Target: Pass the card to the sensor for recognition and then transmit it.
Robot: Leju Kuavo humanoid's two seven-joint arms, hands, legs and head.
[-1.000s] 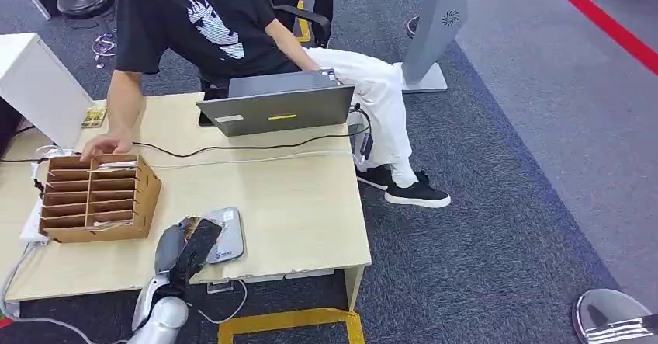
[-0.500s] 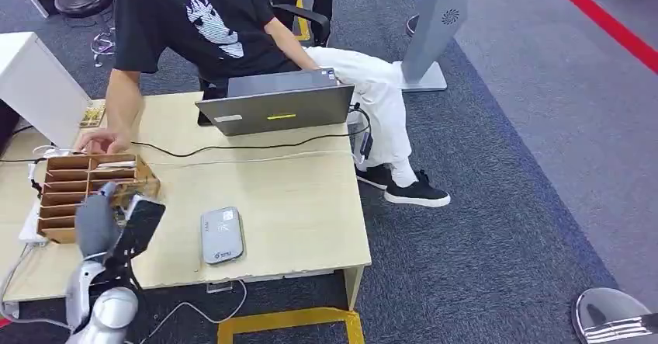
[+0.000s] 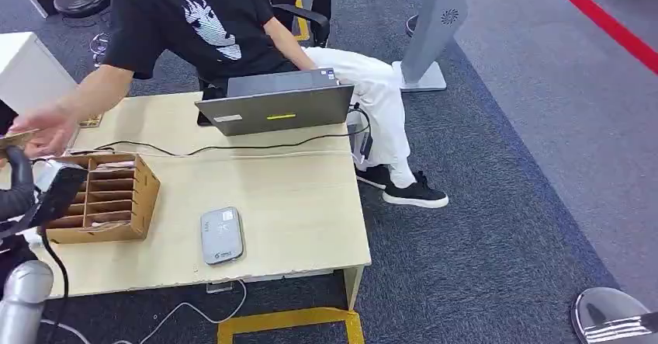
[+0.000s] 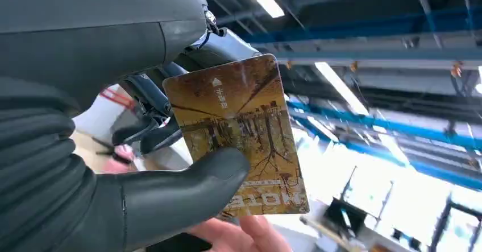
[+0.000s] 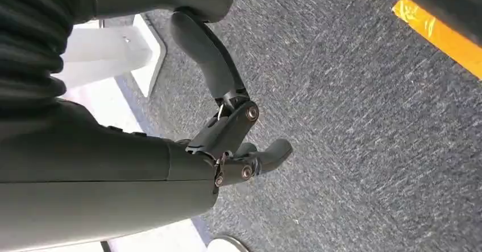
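Note:
My left hand (image 3: 27, 192) is raised at the table's far left edge, beyond the cardboard organiser (image 3: 101, 196). It pinches a golden-brown picture card (image 4: 244, 138) between the thumb (image 4: 187, 184) and the darker fingers. In the head view the card (image 3: 17, 137) is a tan sliver at the picture's edge. A person's hand (image 3: 48, 129) reaches to it, and that person's fingertips (image 4: 244, 238) touch the card's far end. The grey card sensor (image 3: 222, 235) lies flat near the table's front edge, well to the right of my left hand. My right hand (image 5: 227, 127) hangs over the carpet, fingers apart and holding nothing.
The person sits behind the light wooden table (image 3: 295, 204), next to a grey laptop (image 3: 275, 109). A black cable (image 3: 233, 147) crosses the tabletop. A white box (image 3: 31, 76) stands at the back left. A grey floor stand (image 3: 434, 26) rises to the right.
My left hand swung left and up from the sensor, past the organiser, to the table's left edge with the card. The person's hand lifted off the organiser and reached to the card.

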